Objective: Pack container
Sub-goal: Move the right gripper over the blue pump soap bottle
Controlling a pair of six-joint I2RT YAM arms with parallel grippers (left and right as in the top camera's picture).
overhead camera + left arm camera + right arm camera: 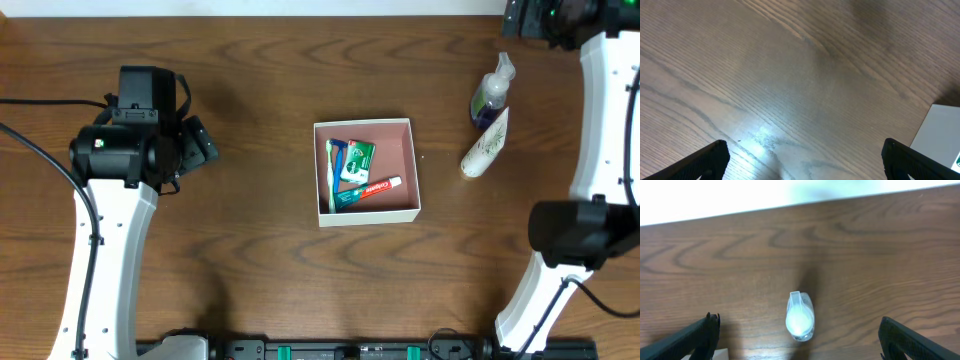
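Note:
The container (397, 150), a shallow square box with white walls and a pinkish inside, sits mid-table. It holds a red-and-white toothpaste tube (372, 189), a green packet (356, 159) and a blue razor (335, 170). My left gripper (200, 143) hangs open well to the container's left. In the left wrist view the left gripper (805, 167) is empty over bare wood, with a corner of the container (941, 131) at the right edge. My right gripper (800, 345) is open at the far right, above a clear pump bottle (800, 316).
In the overhead view the pump bottle (492, 95) stands upright right of the container. A white tube (486, 146) stands in front of it. The table's far edge (790, 202) runs just beyond the bottle. Both white arms rise from the front corners.

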